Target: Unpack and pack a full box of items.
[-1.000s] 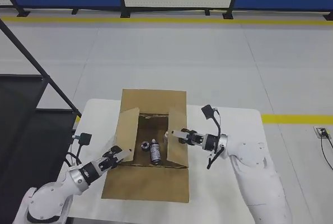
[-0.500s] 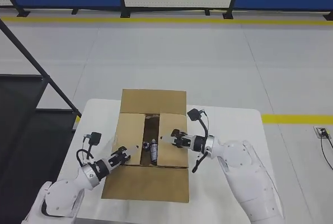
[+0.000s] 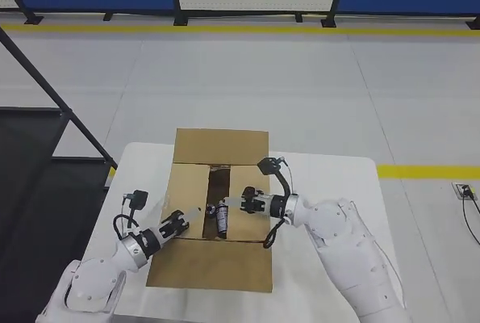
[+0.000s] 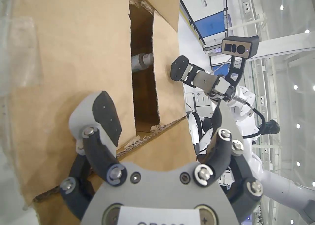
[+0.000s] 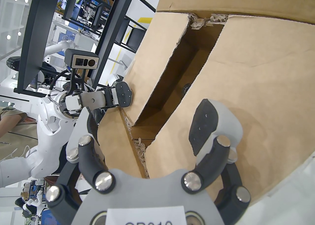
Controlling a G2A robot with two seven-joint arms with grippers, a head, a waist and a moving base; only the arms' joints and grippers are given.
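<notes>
A cardboard box (image 3: pixel 222 147) stands in the middle of the white table (image 3: pixel 336 182). Its two side flaps are folded inward, with a narrow gap between them. Through the gap I see a small bottle (image 3: pixel 221 218) (image 4: pixel 141 61) standing inside. My left gripper (image 3: pixel 188 216) (image 4: pixel 164 115) is open, with one pad (image 4: pixel 106 112) resting on the left flap (image 3: pixel 188 187). Open too, my right gripper (image 3: pixel 236 199) (image 5: pixel 149 125) presses on the right flap (image 3: pixel 249 182) near the gap. Each wrist view shows the other gripper across the gap: the right gripper (image 4: pixel 181 71) and the left gripper (image 5: pixel 123 96).
The box's far flap and near flap (image 3: pixel 211 265) lie spread out flat. A black frame with a dark panel (image 3: pixel 22 202) stands close to the table's left side. Bare table shows to the right of the box.
Both side flaps have come down from upright to nearly flat over the box. Both grippers moved inward with them, and the opening shrank to a narrow slot.
</notes>
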